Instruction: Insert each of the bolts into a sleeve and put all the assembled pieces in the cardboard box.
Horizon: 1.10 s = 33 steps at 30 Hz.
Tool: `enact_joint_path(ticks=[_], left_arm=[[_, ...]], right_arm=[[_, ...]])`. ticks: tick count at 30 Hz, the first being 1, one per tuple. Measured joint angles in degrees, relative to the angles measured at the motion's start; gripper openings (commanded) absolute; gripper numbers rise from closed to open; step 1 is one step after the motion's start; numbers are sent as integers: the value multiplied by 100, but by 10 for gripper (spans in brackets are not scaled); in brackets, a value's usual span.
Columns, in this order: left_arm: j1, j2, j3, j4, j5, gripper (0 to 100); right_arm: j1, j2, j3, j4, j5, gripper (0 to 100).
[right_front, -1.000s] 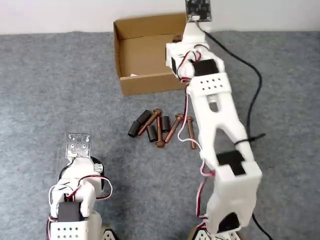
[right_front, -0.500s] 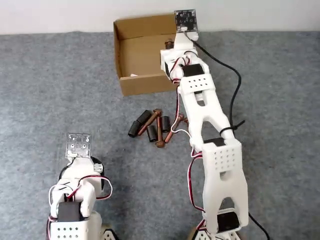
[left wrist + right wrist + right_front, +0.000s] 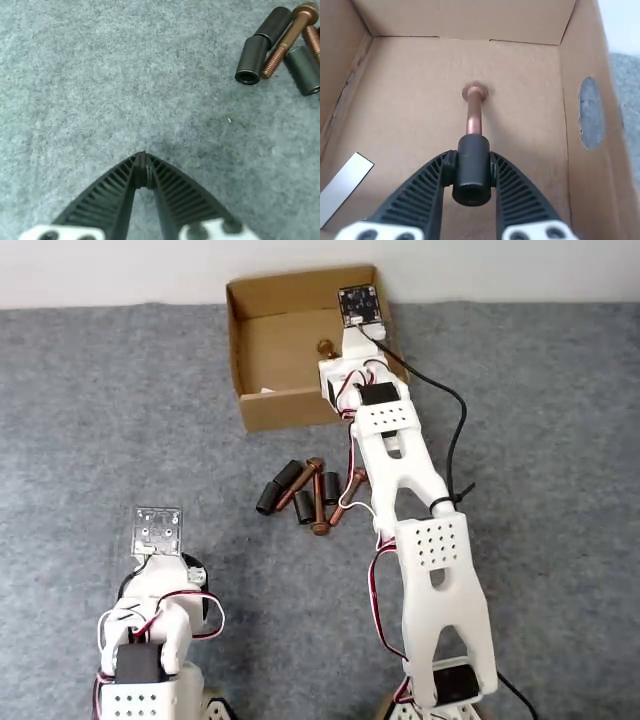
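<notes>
My right gripper (image 3: 470,172) is shut on a black sleeve (image 3: 470,172) with a copper bolt (image 3: 474,110) pushed through it, held over the floor of the cardboard box (image 3: 530,85). From above, that arm reaches over the box (image 3: 262,295) and the bolt head (image 3: 325,346) sticks out past its wrist. Loose black sleeves (image 3: 280,486) and copper bolts (image 3: 318,496) lie in a heap on the grey mat in front of the box. My left gripper (image 3: 145,167) is shut and holds nothing, low over the mat, with a sleeve (image 3: 255,57) and a bolt (image 3: 287,37) farther off.
A white strip (image 3: 342,186) lies on the box floor near one wall. The box side has an oval handle hole (image 3: 591,112). Grey mat (image 3: 120,410) stretches wide on both sides of the heap. The left arm (image 3: 150,630) sits folded at the near edge.
The right arm has lowered the sleeved bolt towards the floor of the box. The left arm has not moved.
</notes>
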Motion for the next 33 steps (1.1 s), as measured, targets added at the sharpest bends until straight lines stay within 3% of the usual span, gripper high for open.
enact_joint_path(ticks=[6, 15, 33], left_arm=[[0, 0, 0, 0, 0, 5], [0, 0, 0, 0, 0, 5], [0, 0, 0, 0, 0, 5]], right_arm=[[18, 149, -237, 105, 237, 159], [18, 176, -580, 747, 255, 168], [-44, 246, -3833, 4369, 299, 165]])
